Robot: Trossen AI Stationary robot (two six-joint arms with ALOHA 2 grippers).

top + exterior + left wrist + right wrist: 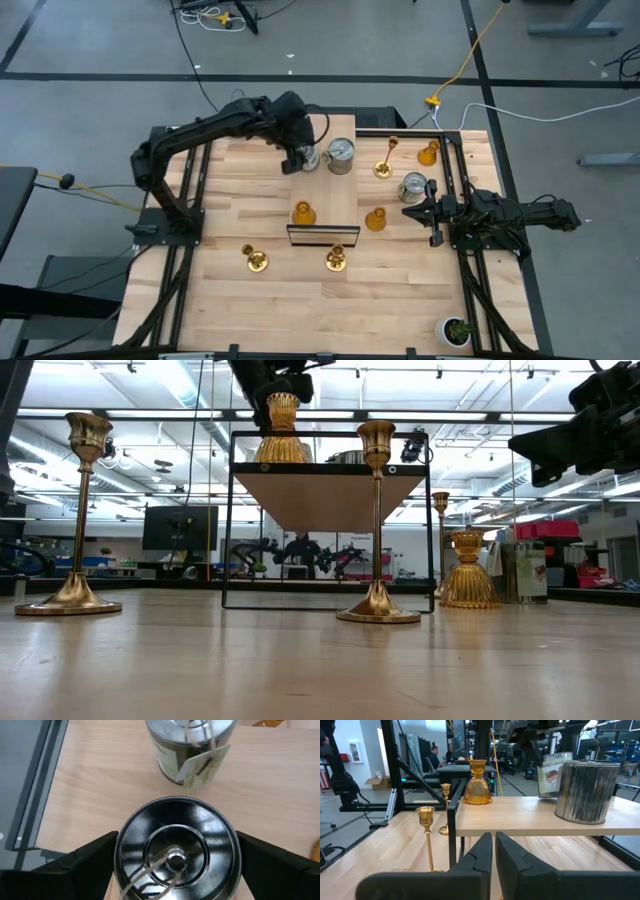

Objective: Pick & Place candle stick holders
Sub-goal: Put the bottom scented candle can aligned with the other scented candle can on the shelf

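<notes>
A raised wooden shelf (pixel 335 195) on a black frame stands mid-table. My left gripper (pixel 300 158) (pixel 177 845) hovers over the shelf's far end, closed around a silver can (pixel 177 855) (pixel 312 158). A second silver can (pixel 341 155) (pixel 190 745) with a tag stands beside it, and an amber holder (pixel 303 213) sits at the shelf's near end. On the table are a third can (pixel 413 187), two amber holders (pixel 376 219) (pixel 428 153) and three gold candlesticks (pixel 255 260) (pixel 336 260) (pixel 385 160). My right gripper (pixel 425 205) (pixel 493 855) waits shut at the right, touching nothing. My left gripper pinches the silver can by its round side wall (pixel 118 862), just below the rim, one finger (pixel 95 857) on each side. The fingers come slanting down from above. The can stays upright; whether its base rests on the shelf cannot be seen.
A small green potted plant (pixel 458 330) stands at the near right corner. Black frame rails (pixel 455 170) run along the table's left and right sides. Bare wood lies across the near part of the table (pixel 320 310).
</notes>
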